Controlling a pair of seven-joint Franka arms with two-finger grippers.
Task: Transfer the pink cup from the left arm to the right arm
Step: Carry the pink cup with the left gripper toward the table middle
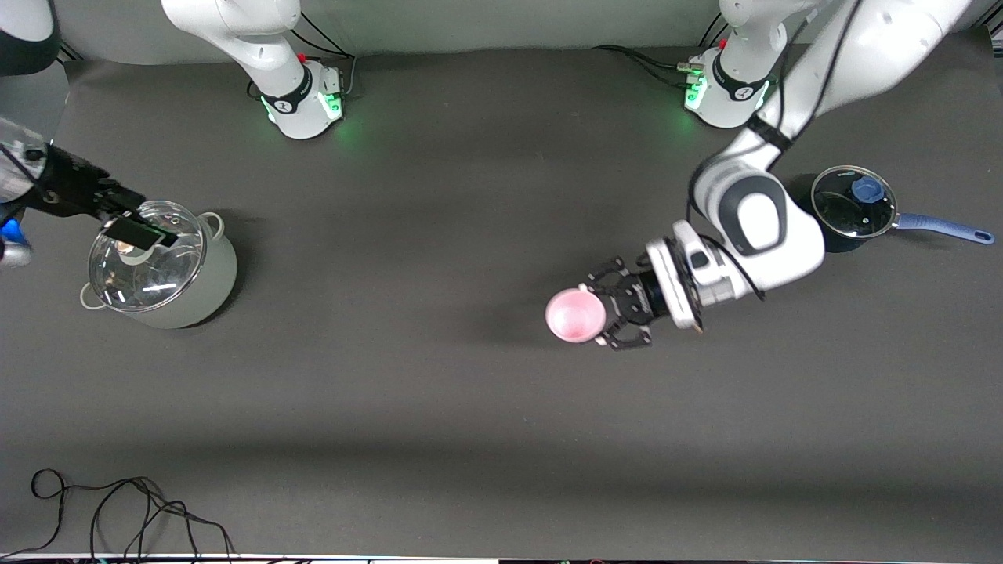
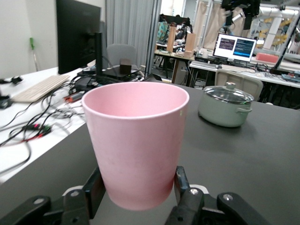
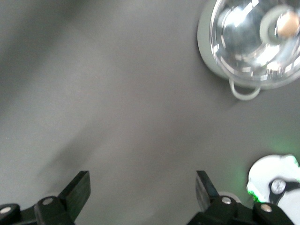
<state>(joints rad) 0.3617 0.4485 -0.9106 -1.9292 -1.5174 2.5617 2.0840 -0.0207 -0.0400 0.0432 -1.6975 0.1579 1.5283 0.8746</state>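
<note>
The pink cup (image 1: pixel 576 315) is upright and held above the table near its middle, toward the left arm's end. My left gripper (image 1: pixel 602 312) is shut on the cup's lower wall. In the left wrist view the cup (image 2: pixel 136 140) fills the middle, with my left gripper (image 2: pixel 136 190) pinching it and one pad (image 2: pixel 182 180) pressed on each side near the base. My right gripper (image 1: pixel 135 225) is open and empty over the glass lid of the pale green pot (image 1: pixel 161 266). In the right wrist view my right gripper (image 3: pixel 143 187) stands wide open over bare table.
The pale green pot stands at the right arm's end and shows in both wrist views (image 2: pixel 225 105) (image 3: pixel 253 42). A blue-handled saucepan (image 1: pixel 852 207) with a glass lid sits at the left arm's end. A black cable (image 1: pixel 117 509) lies near the front camera's edge.
</note>
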